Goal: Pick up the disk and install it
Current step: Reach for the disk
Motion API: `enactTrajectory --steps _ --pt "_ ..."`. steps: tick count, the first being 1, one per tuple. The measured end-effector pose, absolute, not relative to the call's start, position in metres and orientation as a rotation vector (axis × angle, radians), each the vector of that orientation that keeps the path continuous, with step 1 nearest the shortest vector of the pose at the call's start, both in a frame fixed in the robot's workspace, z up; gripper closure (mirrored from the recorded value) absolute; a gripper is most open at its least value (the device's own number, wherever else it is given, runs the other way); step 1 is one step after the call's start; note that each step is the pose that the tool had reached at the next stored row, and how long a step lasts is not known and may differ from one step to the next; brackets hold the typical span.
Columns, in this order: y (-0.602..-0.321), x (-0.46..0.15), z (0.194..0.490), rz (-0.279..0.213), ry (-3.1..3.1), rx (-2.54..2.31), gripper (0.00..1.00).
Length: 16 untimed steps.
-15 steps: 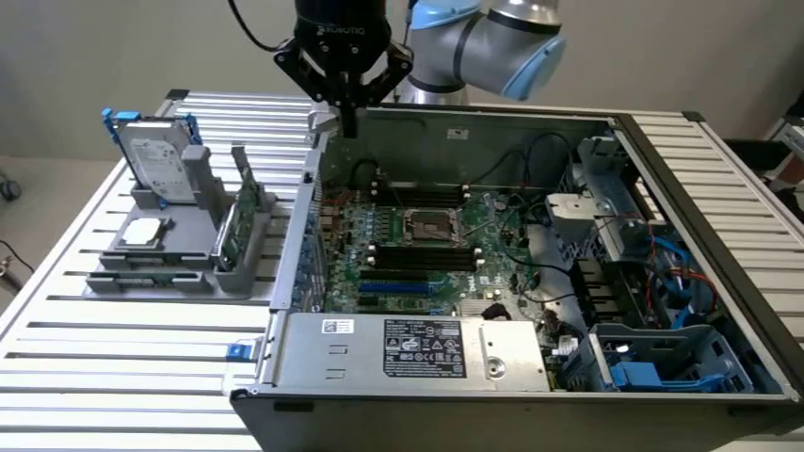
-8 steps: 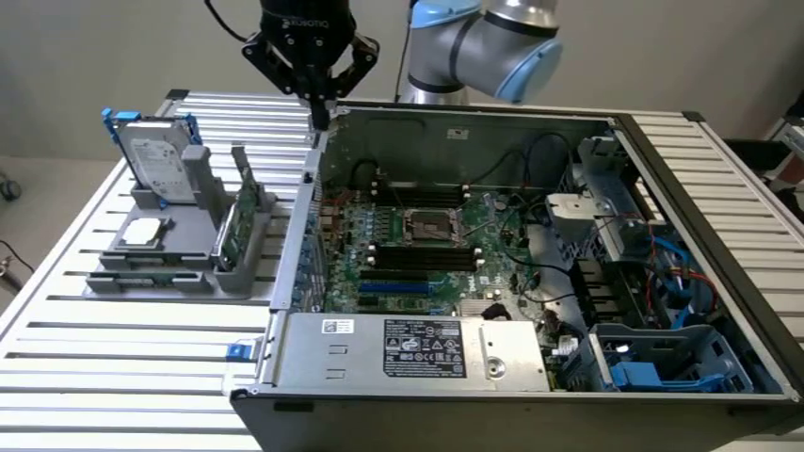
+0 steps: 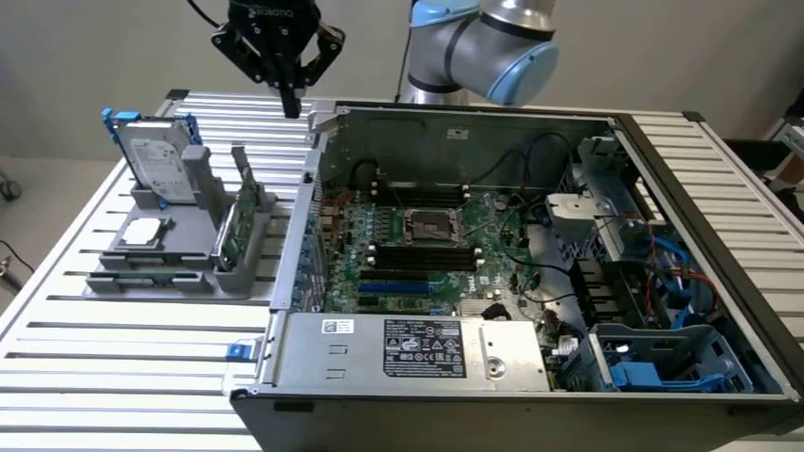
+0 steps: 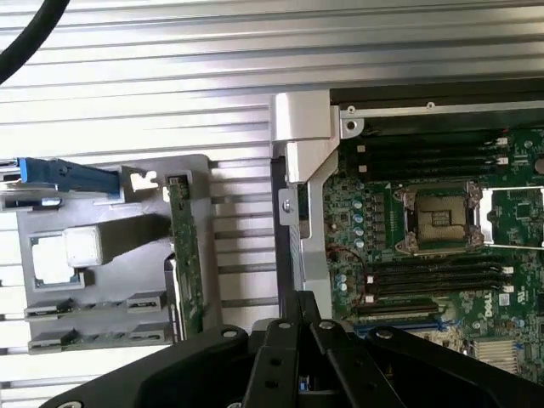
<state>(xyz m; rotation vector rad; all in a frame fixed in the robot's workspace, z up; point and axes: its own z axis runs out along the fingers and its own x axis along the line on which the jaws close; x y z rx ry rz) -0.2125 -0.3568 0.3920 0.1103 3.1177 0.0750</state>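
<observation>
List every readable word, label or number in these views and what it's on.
"ROBOTIQ", top cut off: on the gripper body.
The disk label, power supply sticker and motherboard print: too small to read.

The disk [image 3: 156, 162] is seen as a flat silver-grey drive with a white label, framed by a blue plastic carrier that shows along its top edge. It is stood upright on edge, tilted slightly back, in the rear slot of a grey holder [image 3: 176, 273] set on the slatted worktop [image 3: 75, 358] at the exterior view's left.
</observation>
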Motion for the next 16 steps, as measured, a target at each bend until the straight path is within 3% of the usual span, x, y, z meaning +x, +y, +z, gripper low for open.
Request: enactTrajectory --steps 16 --pt "-0.331 -0.285 0.378 0.075 3.116 0.11 0.89"
